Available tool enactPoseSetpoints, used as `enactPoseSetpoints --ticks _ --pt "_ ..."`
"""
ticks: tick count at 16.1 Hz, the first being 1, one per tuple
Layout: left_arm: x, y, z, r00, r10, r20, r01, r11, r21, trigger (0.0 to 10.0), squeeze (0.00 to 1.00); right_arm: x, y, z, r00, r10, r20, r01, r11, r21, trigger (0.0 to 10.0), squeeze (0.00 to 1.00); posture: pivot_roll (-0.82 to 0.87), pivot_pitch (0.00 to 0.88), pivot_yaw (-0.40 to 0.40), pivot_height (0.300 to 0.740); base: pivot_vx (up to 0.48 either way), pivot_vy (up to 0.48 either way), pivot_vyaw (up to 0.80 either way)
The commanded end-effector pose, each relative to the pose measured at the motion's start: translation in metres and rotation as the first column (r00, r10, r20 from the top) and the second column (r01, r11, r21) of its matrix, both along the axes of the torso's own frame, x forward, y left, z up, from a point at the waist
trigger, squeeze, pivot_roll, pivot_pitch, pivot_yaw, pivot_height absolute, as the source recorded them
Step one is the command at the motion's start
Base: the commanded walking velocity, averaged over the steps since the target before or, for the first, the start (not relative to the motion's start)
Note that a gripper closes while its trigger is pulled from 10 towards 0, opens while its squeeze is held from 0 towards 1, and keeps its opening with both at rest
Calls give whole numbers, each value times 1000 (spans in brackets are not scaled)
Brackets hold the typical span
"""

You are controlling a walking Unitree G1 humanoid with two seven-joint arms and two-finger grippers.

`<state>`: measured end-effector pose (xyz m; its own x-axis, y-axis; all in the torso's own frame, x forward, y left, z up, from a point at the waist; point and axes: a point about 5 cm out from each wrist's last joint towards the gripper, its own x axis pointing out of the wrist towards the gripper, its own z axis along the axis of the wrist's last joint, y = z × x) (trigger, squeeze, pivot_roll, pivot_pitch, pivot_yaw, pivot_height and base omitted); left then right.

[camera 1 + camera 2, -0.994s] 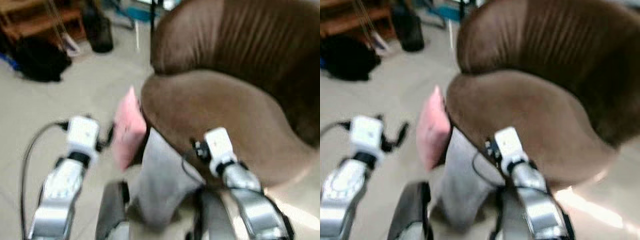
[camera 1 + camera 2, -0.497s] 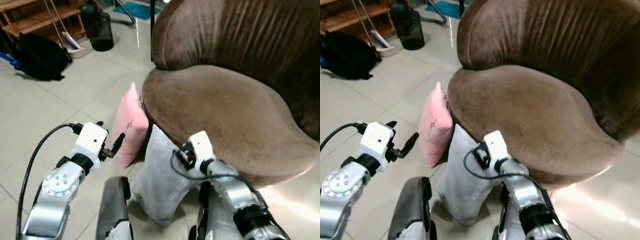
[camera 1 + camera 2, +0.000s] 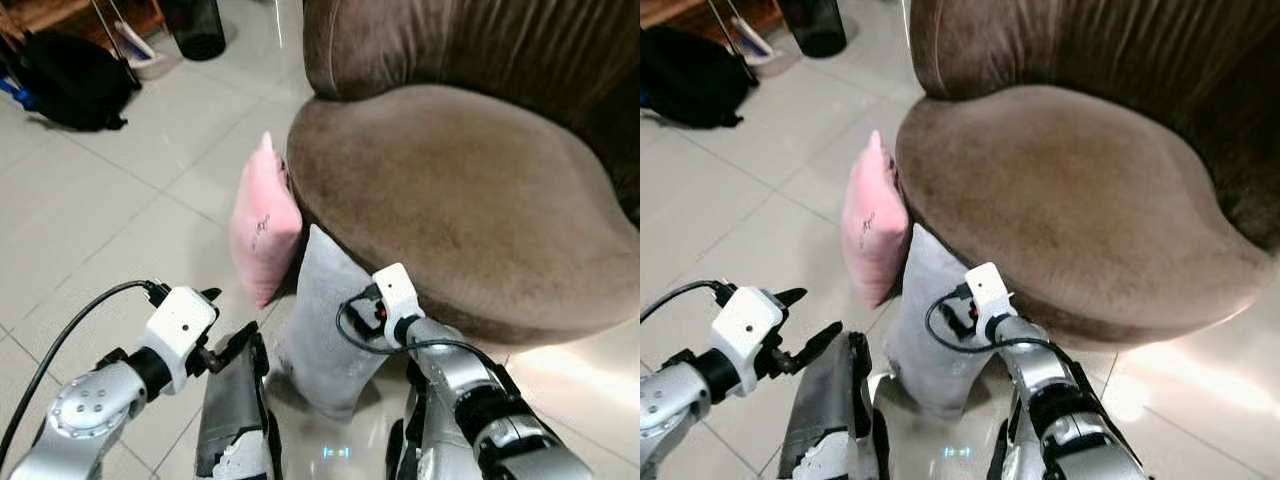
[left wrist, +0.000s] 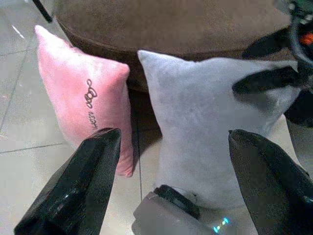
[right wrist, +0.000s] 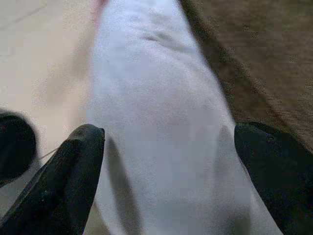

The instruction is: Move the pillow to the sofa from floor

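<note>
A grey pillow (image 3: 325, 320) stands upright on the tiled floor, leaning against the front of the brown sofa (image 3: 460, 190). A pink pillow (image 3: 265, 220) leans on the sofa just to its left. My right gripper (image 5: 166, 161) is open at the grey pillow's top edge, one finger (image 5: 63, 181) on each side of it; from the left wrist its two fingers (image 4: 264, 81) lie against the pillow's upper corner. My left gripper (image 3: 225, 325) is open, low and to the left of the grey pillow, apart from it and pointing at both pillows (image 4: 93, 103).
A black backpack (image 3: 70, 65) and a dark bin (image 3: 200, 15) sit on the floor at the far left. My own dark leg (image 3: 230, 420) is right below the left gripper. Open floor lies left of the pillows.
The view has tilted down and come closer to the pillows. My left arm has dropped lower. The right gripper has come down to the grey pillow's top.
</note>
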<state>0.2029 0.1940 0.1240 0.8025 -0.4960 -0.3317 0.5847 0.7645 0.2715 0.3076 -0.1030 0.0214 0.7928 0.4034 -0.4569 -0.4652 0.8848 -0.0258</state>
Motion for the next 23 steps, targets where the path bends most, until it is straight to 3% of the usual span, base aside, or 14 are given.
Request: enactPoseSetpoints --ticks 1,3,4,5,8,9,10,23 --pt "-4 3 5 1000 -11 -4 11 1000 0 10000 0 1 -1 -2 999 -39 1 39 999 -19 10000 1000 215 290 66 520 0 0 0" --pt "-8 4 7 999 -42 -25 42 999 11 10000 0 3 -5 -5 998 -64 1 63 992 -107 10000 1000 223 293 76 520 0 0 0" --pt "-9 4 7 999 -45 -30 45 999 12 10000 0 3 -5 -6 998 -60 1 60 990 -125 10000 620 223 291 78 520 0 0 0" --pt "-8 4 7 998 -47 -31 47 999 11 10000 0 3 -4 -7 998 -56 -4 55 990 -131 10000 0 224 287 79 520 0 0 0" --pt "-9 0 8 997 -65 -43 65 998 2 10000 0 -6 9 -17 998 19 -65 -28 991 -131 10000 0 229 288 81 520 0 0 0" --pt "-9 0 8 997 -65 -44 65 998 0 10000 0 -7 12 -18 998 21 -65 -29 992 -120 5451 0 232 281 81 520 0 0 0" --pt "-9 0 8 997 -65 -44 65 998 0 10000 0 -7 13 -18 998 21 -65 -28 993 -116 0 0 232 280 80 520 0 0 0" --pt "-4 -5 7 996 -80 -48 79 997 -14 10000 0 -3 15 -13 998 38 -52 -42 995 -85 0 0 218 278 79 520 0 0 0"
